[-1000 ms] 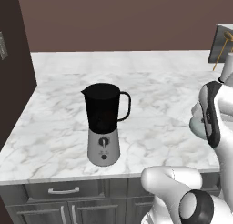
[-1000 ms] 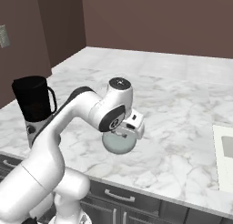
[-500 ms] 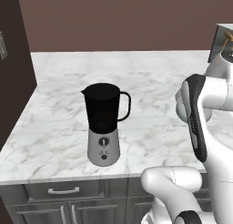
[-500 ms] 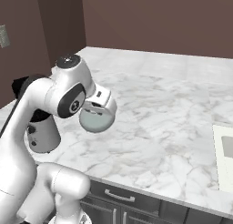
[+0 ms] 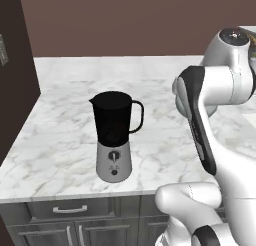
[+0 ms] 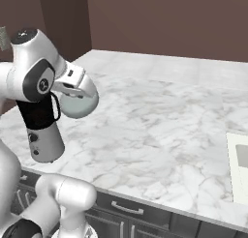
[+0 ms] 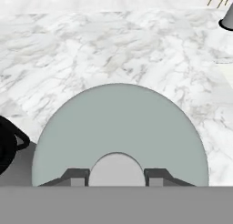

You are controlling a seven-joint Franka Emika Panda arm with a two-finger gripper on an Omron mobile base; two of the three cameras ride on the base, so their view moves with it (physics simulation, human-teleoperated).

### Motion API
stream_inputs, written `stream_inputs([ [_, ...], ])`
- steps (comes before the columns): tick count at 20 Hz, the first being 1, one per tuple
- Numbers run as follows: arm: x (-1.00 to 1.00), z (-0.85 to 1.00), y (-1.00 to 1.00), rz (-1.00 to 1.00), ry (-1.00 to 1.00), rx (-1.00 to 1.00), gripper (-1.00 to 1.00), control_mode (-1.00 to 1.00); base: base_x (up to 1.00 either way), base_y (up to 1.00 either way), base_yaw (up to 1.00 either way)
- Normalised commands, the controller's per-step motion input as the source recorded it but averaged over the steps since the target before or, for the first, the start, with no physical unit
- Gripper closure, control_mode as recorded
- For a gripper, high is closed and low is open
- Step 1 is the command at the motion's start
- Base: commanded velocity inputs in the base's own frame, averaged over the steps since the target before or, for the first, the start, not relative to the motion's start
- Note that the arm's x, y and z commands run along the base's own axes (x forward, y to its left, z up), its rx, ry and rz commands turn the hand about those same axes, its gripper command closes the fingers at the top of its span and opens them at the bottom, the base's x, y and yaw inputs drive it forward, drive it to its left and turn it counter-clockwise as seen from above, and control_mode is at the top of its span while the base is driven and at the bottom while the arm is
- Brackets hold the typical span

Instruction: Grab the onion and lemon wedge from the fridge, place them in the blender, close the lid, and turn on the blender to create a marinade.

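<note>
Hand view notes: gripper [image 7: 116, 173] was part closed, fingertips [image 7: 75, 175] pinching the small central knob of the lid [image 7: 119, 127], disc hanging flat above the marble worktop [image 7: 113, 45]. Right base view put the lid [image 6: 77, 104] in the air just beside the blender [image 6: 41, 123], near jar height, not yet over the rim. Lid looked light, rigid and smooth; the knob seemed the only sensible hold, though a narrow pinch there could let the disc tilt. Blender [image 5: 116, 135] stood open-topped, upright.
</note>
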Motion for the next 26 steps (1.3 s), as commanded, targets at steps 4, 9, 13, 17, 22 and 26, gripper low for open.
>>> stream_inputs([
  [4,0.0,0.62,0.59,0.03,-0.02,0.0,1.0,-1.0,0.0,0.0,0.0],
  [9,0.0,0.45,0.52,0.09,-0.03,0.0,1.0,-1.0,0.0,0.0,0.0],
  [13,0.03,0.21,0.52,0.14,0.0,0.0,1.0,-1.0,0.0,0.0,0.0],
  [17,0.15,0.0,0.52,0.22,0.0,0.0,1.0,-1.0,0.0,0.0,0.0],
  [22,0.32,0.0,0.46,0.25,0.01,0.0,1.0,-1.0,0.0,0.0,0.0],
  [26,0.38,0.0,0.43,0.23,0.0,0.0,1.0,-1.0,0.0,0.0,0.0],
])
